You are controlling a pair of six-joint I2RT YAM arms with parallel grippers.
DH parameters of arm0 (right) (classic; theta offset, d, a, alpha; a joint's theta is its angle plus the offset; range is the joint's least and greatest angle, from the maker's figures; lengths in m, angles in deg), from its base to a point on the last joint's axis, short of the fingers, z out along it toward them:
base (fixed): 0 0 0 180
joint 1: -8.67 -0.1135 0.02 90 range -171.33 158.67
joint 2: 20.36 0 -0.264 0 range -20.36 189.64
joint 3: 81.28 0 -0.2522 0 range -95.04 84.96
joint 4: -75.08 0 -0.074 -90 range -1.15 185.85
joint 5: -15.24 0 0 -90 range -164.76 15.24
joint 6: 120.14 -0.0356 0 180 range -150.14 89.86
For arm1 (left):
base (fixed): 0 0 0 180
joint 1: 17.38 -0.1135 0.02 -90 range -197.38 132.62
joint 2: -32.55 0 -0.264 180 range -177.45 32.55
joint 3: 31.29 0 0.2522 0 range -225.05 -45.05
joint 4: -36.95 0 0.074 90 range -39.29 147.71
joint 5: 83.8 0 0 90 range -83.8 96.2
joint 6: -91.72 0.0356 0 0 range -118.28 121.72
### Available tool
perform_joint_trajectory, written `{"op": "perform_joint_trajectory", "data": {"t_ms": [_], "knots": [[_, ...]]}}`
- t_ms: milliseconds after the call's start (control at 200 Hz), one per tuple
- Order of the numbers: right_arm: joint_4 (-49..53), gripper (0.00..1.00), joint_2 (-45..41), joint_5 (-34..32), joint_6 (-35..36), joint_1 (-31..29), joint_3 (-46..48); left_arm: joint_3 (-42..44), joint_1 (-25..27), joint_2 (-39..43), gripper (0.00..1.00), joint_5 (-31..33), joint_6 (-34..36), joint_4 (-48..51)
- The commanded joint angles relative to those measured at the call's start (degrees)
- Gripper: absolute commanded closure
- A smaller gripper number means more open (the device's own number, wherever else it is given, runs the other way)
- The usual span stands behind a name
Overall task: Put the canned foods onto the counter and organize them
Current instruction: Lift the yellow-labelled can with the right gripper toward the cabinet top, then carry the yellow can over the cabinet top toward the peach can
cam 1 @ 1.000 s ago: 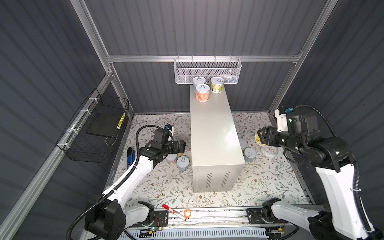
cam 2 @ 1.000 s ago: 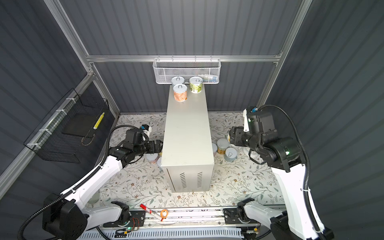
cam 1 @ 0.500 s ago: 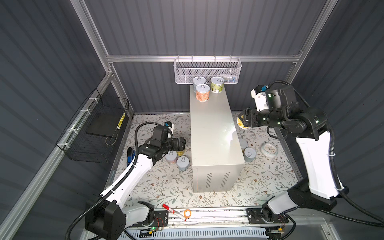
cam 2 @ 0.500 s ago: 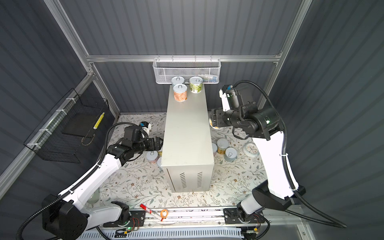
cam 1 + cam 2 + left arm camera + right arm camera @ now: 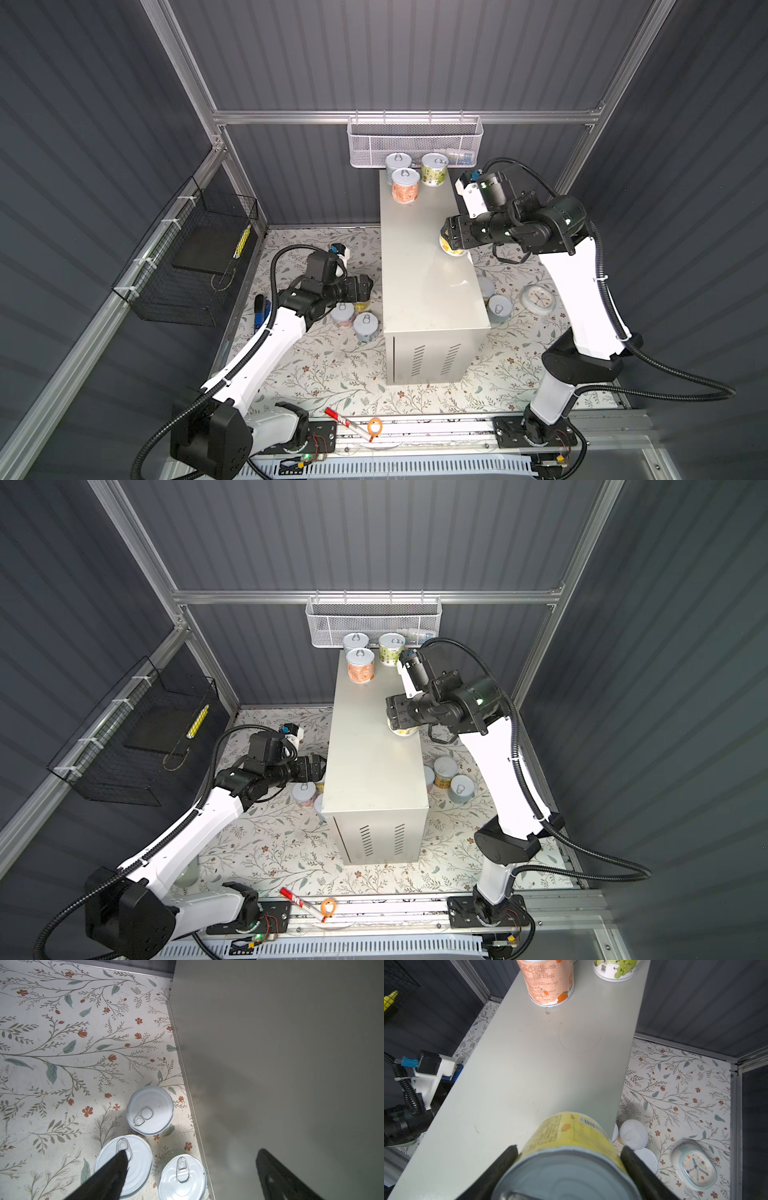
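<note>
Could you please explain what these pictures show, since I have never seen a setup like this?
This is a robot with two white arms, each ending in a two-finger gripper. Two nearly identical pictures look down from above; the other two come from a camera on each wrist. A long beige box, the counter, stands on a floral surface. Three cans stand at its far end: an orange can, a green can and a pale can. The right gripper holds a yellow can over the counter. The left gripper is open and empty above three loose cans on the left of the counter. A few more cans and a clock lie on the right.
</note>
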Motion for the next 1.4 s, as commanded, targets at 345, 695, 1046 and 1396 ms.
{"op": "perform_joint_trajectory", "data": {"t_ms": [345, 695, 1046, 1396], "knots": [[-1.8, 0.38, 2.8, 1.2, -0.1, -0.3, -2.1, 2.2, -0.1, -1.2, 0.03, -2.9, -0.4, -1.2], [-3.7, 0.23, 4.7, 3.0, 0.4, 0.1, -3.0, 2.7, -0.2, -0.9, 0.03, -2.3, 0.4, -1.9], [-0.5, 0.15, 7.0, 5.2, -0.9, 2.2, -7.8, 2.4, -0.2, -1.4, 0.02, -1.8, 0.8, -1.7], [-7.3, 0.1, 1.3, 8.5, 1.7, 2.2, -4.3, 1.8, -0.3, -1.6, 0.02, -1.7, 0.9, -1.4]]}}
